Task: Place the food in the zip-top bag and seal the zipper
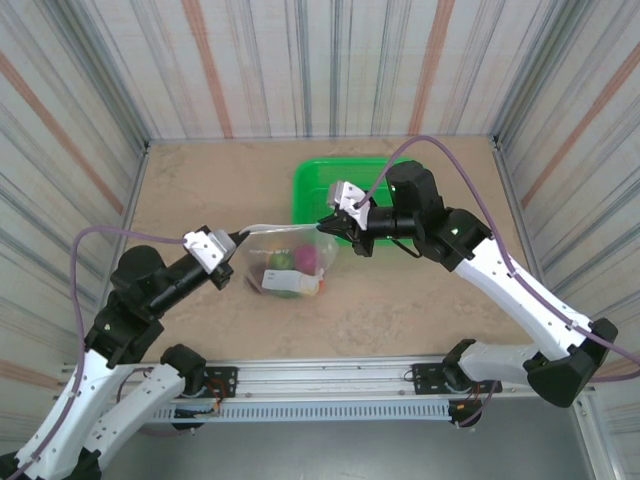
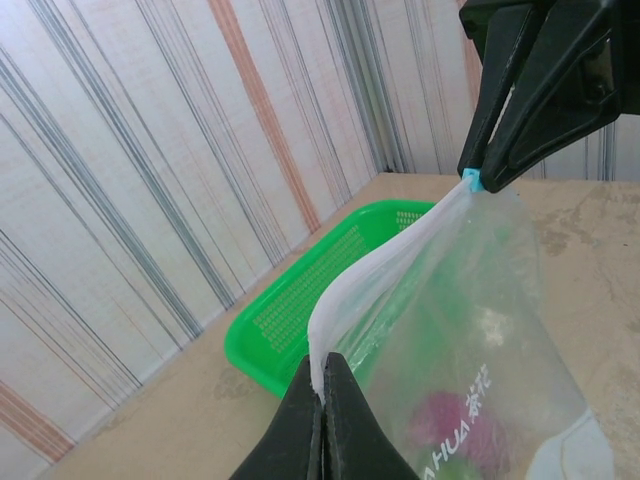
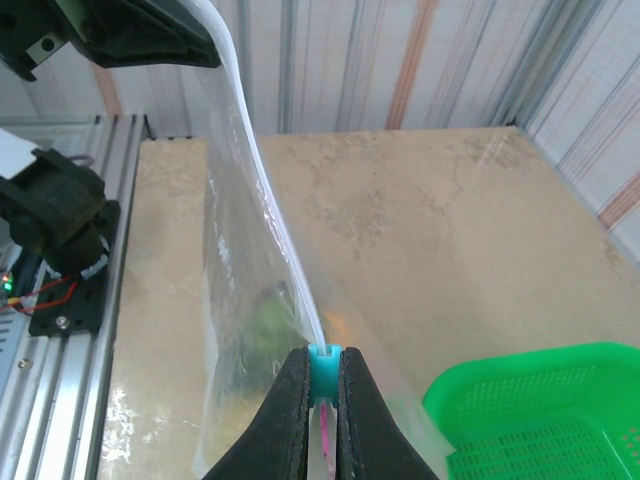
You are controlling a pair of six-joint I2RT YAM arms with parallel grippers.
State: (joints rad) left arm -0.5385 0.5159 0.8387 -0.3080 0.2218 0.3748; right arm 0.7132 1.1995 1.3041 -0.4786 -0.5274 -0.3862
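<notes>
The clear zip-top bag (image 1: 290, 265) hangs stretched between my two grippers above the table. Inside it lies the food (image 1: 296, 262): green, pink-purple, yellow and orange pieces, with a maroon one (image 2: 462, 425) blurred through the plastic. My left gripper (image 2: 322, 388) is shut on the left end of the bag's mouth edge. The zipper (image 2: 385, 265) runs as a whitish strip from there up to a turquoise slider (image 3: 322, 366). My right gripper (image 3: 322, 372) is shut on that slider at the bag's right end. From above, the left gripper (image 1: 243, 238) and right gripper (image 1: 328, 226) hold the mouth taut.
A green mesh basket (image 1: 345, 182) stands just behind the bag, under the right arm; its rim (image 3: 540, 405) is near the right gripper. Striped walls close in the table on three sides. The metal rail (image 1: 320, 385) with the arm bases runs along the near edge.
</notes>
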